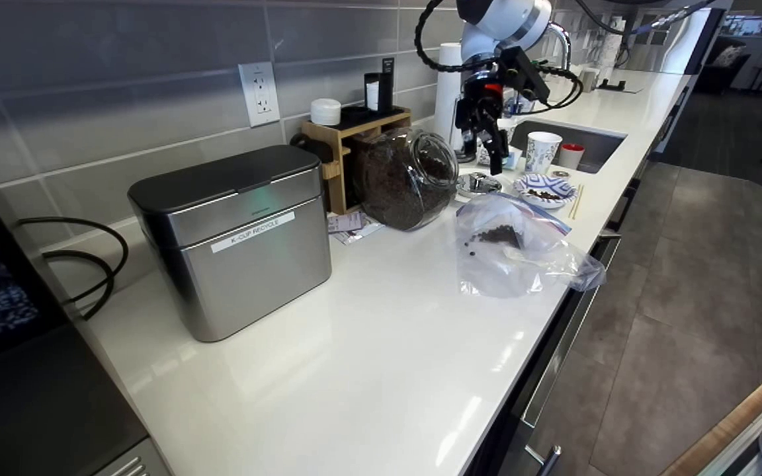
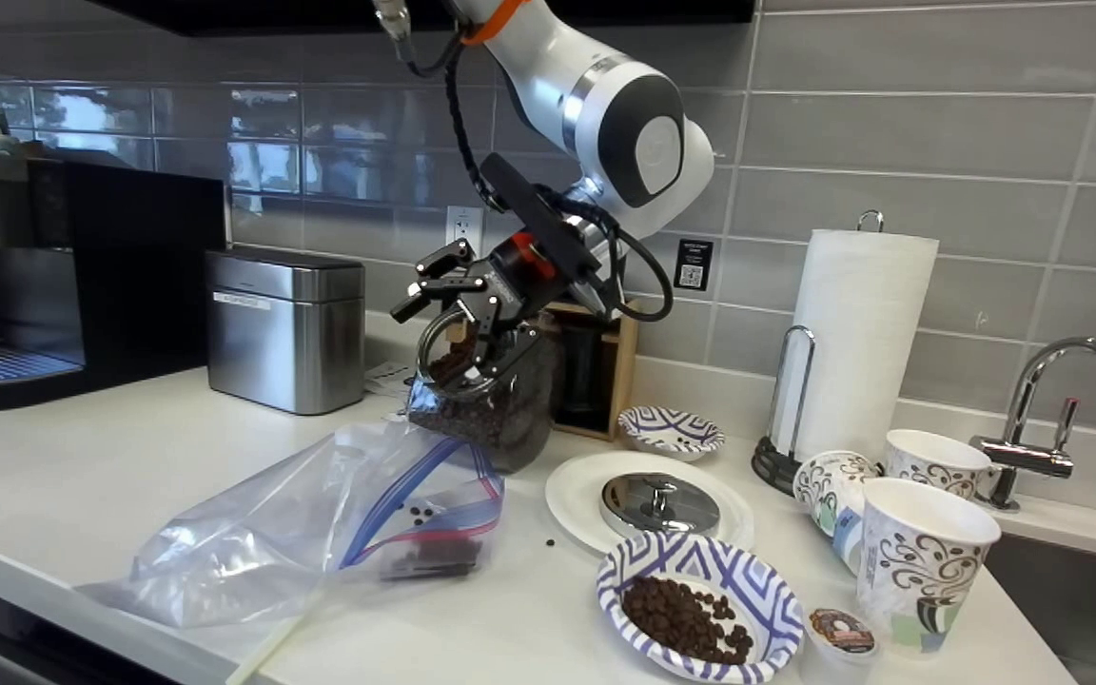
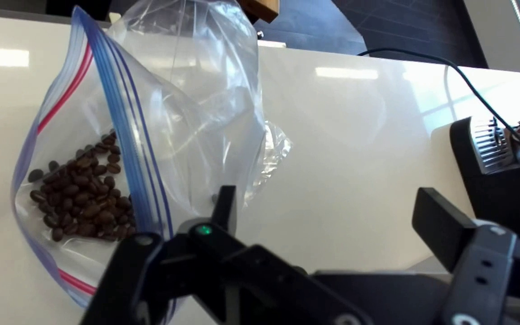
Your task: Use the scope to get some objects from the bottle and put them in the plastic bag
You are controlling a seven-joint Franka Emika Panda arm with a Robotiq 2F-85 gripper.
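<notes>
“Beans (image 3: pixel 84 198) are in the plastic bag (image 3: pixel 188 135)! Where do you see them?”

“In the wrist view, at the left of the frame, in one brown pile. The bag's mouth is open, so I can peek in.”

“Is the gripper (image 3: pixel 327 210) holding anything?”

“No. Its fingers are wide apart, low in that frame, with nothing in them.”

“And the scoop?”

“I can't tell. The pile has one straight edge, so maybe it sits in a clear scoop inside the bag. That's a guess.”

“Does the jar (image 1: pixel 404 182) have more beans?”

“Yes, lots. It's just above the middle of the frame in an exterior view, with its mouth facing sideways.”

“So is the job finished?”

“Almost, I think. Some beans are in the bag, and that's the main part. If the scoop is in there too, it may need taking out.”
</notes>
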